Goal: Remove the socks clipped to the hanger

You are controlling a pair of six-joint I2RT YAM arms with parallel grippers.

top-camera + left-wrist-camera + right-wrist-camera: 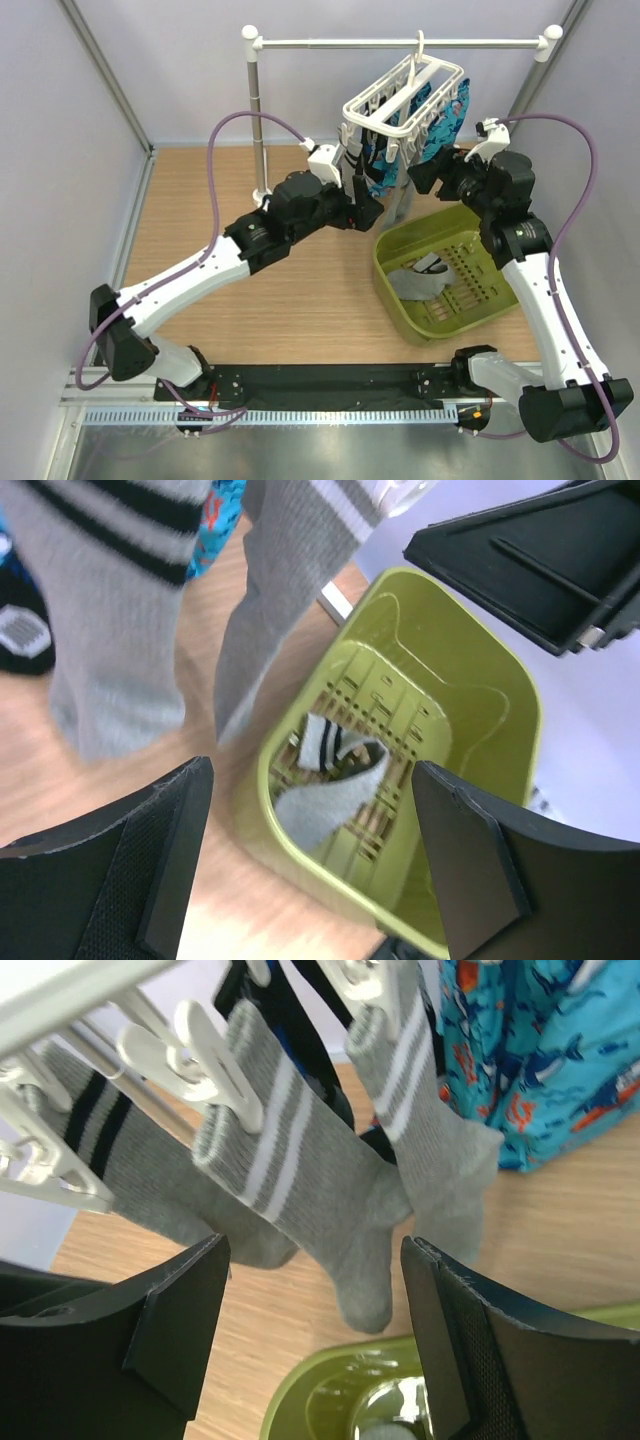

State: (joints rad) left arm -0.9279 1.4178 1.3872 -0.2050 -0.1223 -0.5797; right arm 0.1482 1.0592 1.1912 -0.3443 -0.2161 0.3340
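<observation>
The white hanger [410,92] hangs by its hook from the rail. Several socks are clipped to it. In the right wrist view, two grey socks with white bands [310,1190] [430,1130] and one with black bands [120,1160] hang from white pegs [210,1060]. The left wrist view shows a black-banded grey sock [110,610], a white-banded one [270,590] and a black sock [20,630]. My left gripper [370,215] [310,860] is open and empty below the socks. My right gripper [420,178] [315,1340] is open, just in front of the middle sock's toe.
A green basket [430,228] [450,650] [330,1390] stands under the hanger's right side with a grey sock [415,282] [330,790] in it. A bright blue patterned cloth [440,120] [540,1050] hangs there too. The white rail stand [258,110] is behind the left arm.
</observation>
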